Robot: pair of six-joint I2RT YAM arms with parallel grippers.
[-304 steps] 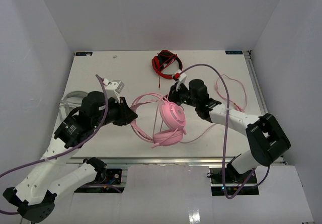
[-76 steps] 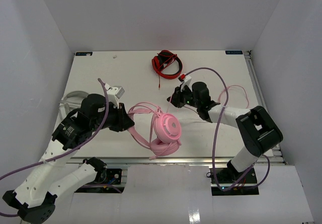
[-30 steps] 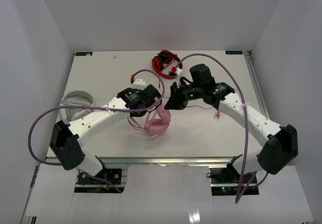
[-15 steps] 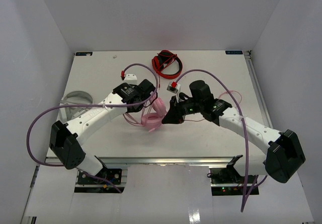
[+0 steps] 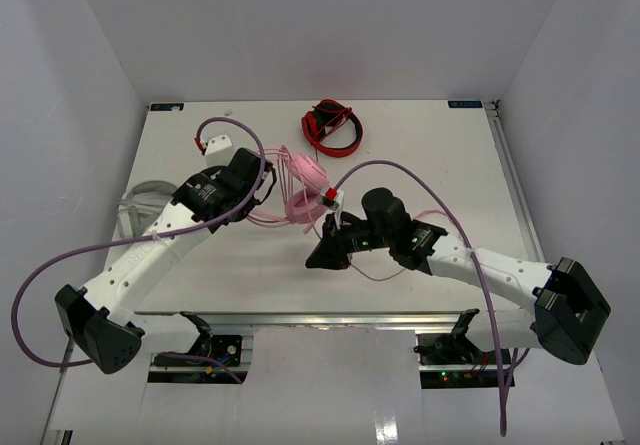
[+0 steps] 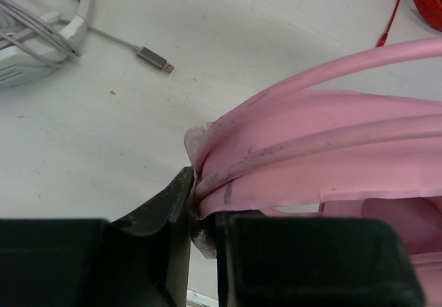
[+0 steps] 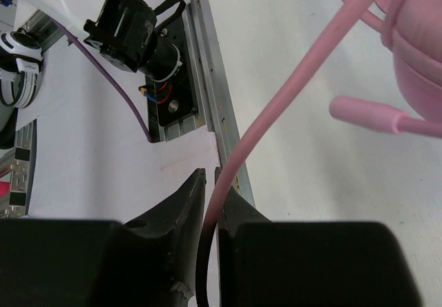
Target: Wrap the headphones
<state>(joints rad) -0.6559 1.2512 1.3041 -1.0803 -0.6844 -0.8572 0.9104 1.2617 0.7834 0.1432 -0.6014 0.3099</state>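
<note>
White bench [image 5: 440, 155]: headphones [image 5: 303, 203] sit left of centre, headband [image 6: 311, 155] clamped in the left hand [image 5: 268, 187]; right hand [image 5: 322, 255], just nearer, pinches the cable [image 7: 276, 107]. Room lies rightward.

counter [image 5: 440, 155]: white, rectangular, matt, a few small specks | walls: plain white panels, back wall [image 5: 320, 25], left wall [image 5: 60, 95], right wall [image 5: 590, 75], closing the counter in on three sides | near edge: metal rail [image 5: 330, 317] along the front | floor [image 5: 330, 415]: pale, below the rail | light: even, soft shadows
</note>
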